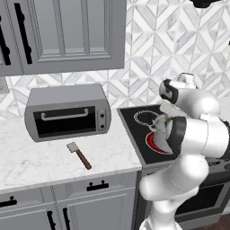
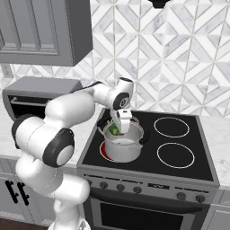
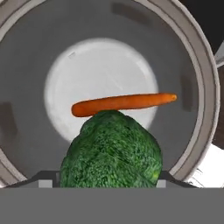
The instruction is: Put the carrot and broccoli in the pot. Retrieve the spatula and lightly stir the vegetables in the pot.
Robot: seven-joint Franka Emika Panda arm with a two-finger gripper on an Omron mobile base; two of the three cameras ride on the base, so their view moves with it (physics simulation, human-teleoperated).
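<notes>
My gripper (image 2: 118, 129) hangs over the mouth of the steel pot (image 2: 130, 150), shut on the green broccoli (image 3: 111, 151), which covers its fingertips in the hand view. The broccoli (image 2: 114, 130) sits at rim height, just inside the pot. On the pot's pale floor lies the orange carrot (image 3: 124, 104), crosswise below the floret. The pot rim (image 3: 206, 92) rings both vegetables. The spatula (image 1: 78, 155), grey blade and reddish-brown handle, rests on the marble counter in front of the toaster oven, well left of the stove. In the left base view my own arm hides most of the pot (image 1: 158, 128).
A grey toaster oven (image 1: 67, 114) stands at the back of the counter. The pot sits on a glowing red burner (image 1: 154, 144) at the black cooktop's front left; two other burner rings (image 2: 175, 155) lie to its right. Grey wall cabinets (image 1: 63, 36) hang above.
</notes>
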